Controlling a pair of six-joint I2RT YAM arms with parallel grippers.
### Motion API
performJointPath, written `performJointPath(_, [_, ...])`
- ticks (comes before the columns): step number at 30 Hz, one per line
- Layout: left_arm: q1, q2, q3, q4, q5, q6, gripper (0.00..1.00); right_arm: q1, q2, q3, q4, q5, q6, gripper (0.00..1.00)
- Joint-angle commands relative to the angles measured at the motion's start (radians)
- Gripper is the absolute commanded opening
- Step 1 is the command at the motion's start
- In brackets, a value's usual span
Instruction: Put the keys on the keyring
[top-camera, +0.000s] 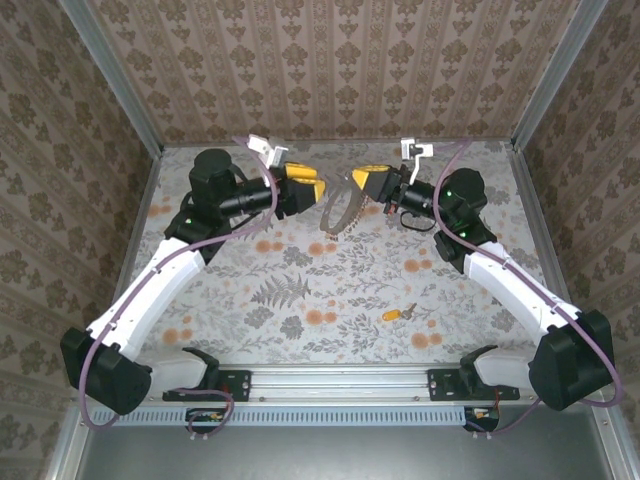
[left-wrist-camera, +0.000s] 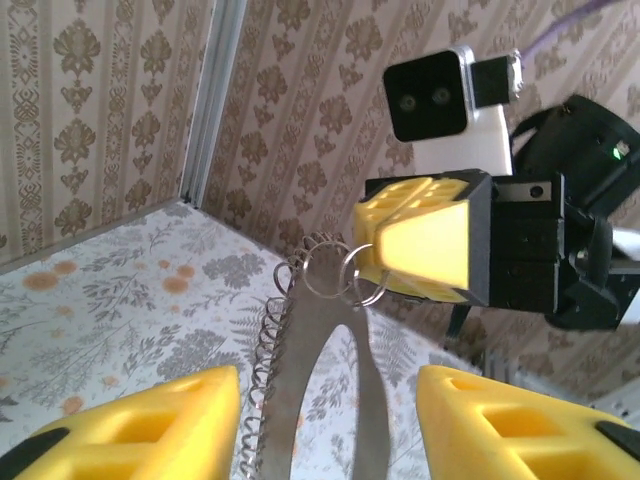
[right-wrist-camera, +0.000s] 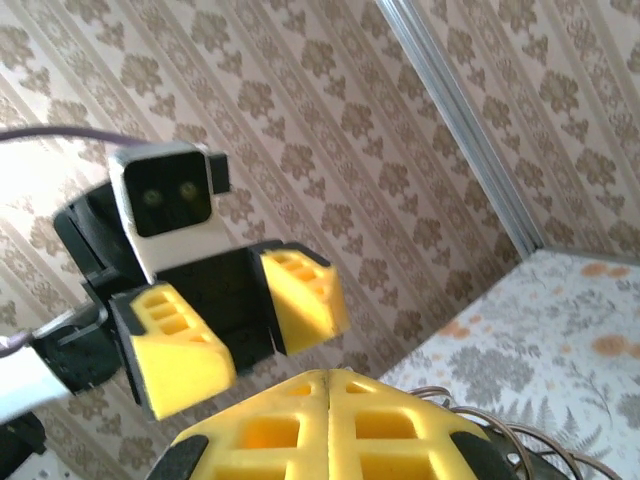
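Firstly, keyring (left-wrist-camera: 265, 345): a silvery oval loop with small rings at its top, held in the air above the middle of the far half of the table (top-camera: 300, 290), hanging down and clear of the floral surface.

Right gripper (top-camera: 358, 183): yellow fingers (right-wrist-camera: 290, 430) pressed together, pinching the small rings at the loop's upper end.

Left gripper (top-camera: 313, 185): facing the right one from just beside it, fingers (left-wrist-camera: 150, 425) spread apart. From its wrist view the loop hangs between the two pads; I cannot tell whether either one touches it.

Key (top-camera: 397, 313): tiny, orange-yellow head and short silvery blade, lying flat on the table near the front edge, right of centre, well apart from both grippers and the loop.
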Motion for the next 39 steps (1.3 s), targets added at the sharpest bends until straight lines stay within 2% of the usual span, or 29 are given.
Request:
performJointPath(1, [-0.01, -0.013, -0.022, 0.119, -0.036, -0.086, 0.47, 0.001, -0.022, -0.006, 0.207, 0.051, 0.08, 0.0])
performJointPath(8, [-0.052, 0.03, -0.008, 0.188, -0.056, -0.118, 0.36, 0.027, -0.017, 0.005, 0.295, 0.082, 0.128, 0.0])
performJointPath(13, [-0.1, 0.078, 0.032, 0.213, -0.053, -0.121, 0.34, 0.047, -0.013, 0.011, 0.309, 0.096, 0.135, 0.0])
performJointPath(23, [-0.153, 0.157, 0.089, 0.223, -0.057, -0.124, 0.33, 0.057, 0.012, -0.003, 0.35, 0.114, 0.168, 0.0])
performJointPath(30, [-0.157, 0.147, 0.083, 0.194, -0.077, -0.109, 0.34, 0.057, 0.012, -0.001, 0.326, 0.119, 0.151, 0.0])
performJointPath(39, [-0.149, 0.084, 0.039, 0.12, -0.166, -0.055, 0.43, 0.043, 0.003, 0.002, 0.298, 0.123, 0.149, 0.0])
